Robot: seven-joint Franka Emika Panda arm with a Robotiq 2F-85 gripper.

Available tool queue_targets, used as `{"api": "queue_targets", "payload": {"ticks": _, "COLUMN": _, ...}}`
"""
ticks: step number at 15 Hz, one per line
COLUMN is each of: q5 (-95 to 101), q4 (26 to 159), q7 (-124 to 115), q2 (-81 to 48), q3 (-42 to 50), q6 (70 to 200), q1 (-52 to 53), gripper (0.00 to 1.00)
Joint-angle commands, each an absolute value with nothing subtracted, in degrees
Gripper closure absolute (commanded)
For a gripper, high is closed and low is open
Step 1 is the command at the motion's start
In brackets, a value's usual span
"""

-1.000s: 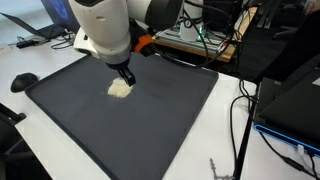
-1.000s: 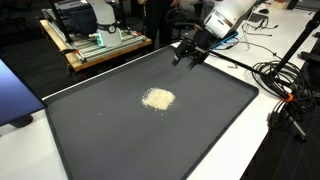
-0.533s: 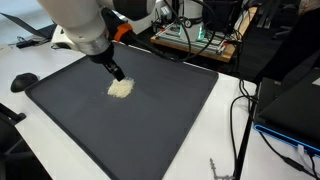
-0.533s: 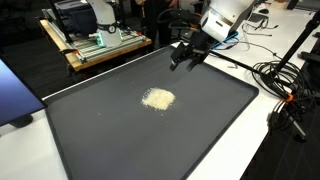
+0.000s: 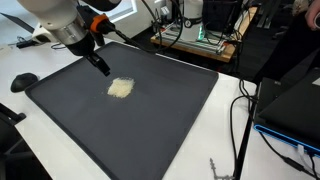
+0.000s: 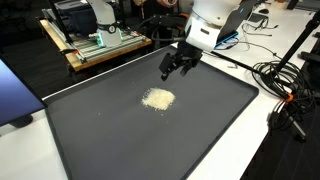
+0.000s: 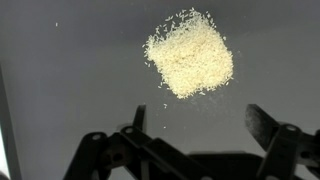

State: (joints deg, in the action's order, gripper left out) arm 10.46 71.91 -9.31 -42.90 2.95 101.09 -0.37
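Wrist view: nearest the camera, along the bottom edge, stand the two black fingers (image 7: 262, 125) of the jaws. They are spread wide apart with nothing between them, so the jaws are open and empty. Just beyond them, farther up the picture, a small pale yellow heap of loose grains (image 7: 190, 52) lies on the dark grey flat mat (image 7: 60, 60). The heap sits ahead of the gap between the fingers and a little towards the left one. It does not touch either finger. A few stray grains trail off its near edge. It is roughly square with rounded corners, set cornerwise to the jaws, so it has no clear long axis.

In both exterior views the jaws hang over the mat (image 5: 170, 120) beside the heap, not over it. In an exterior view the heap (image 5: 120, 88) lies near and to the right of the fingers (image 5: 103, 70). In an exterior view the heap (image 6: 157, 98) sits near the middle of the mat (image 6: 120, 140), with the fingers (image 6: 168, 70) beyond it towards the far edge. The fingertips do not touch the mat.

Farther out, the white robot arm (image 6: 215, 20) slopes up from the jaws. The mat rests on a white worktop (image 6: 262, 140). A wooden rack of electronics (image 6: 95, 45) stands at the back, and black cables (image 6: 280, 80) trail over the worktop on the right.
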Motion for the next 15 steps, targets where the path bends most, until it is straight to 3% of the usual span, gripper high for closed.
{"api": "queue_targets", "payload": {"ticks": 1, "q5": 5.77, "q4": 70.76, "q7": -0.52, "q2": -42.88, "q3": 1.34, "q6": 101.59, "q1": -3.94, "gripper": 0.00}}
{"api": "queue_targets", "payload": {"ticks": 15, "q5": -5.70, "q4": 81.84, "q7": 22.32, "q2": -38.77, "q3": -1.47, "q6": 112.18, "q1": -14.49, "gripper": 0.00}}
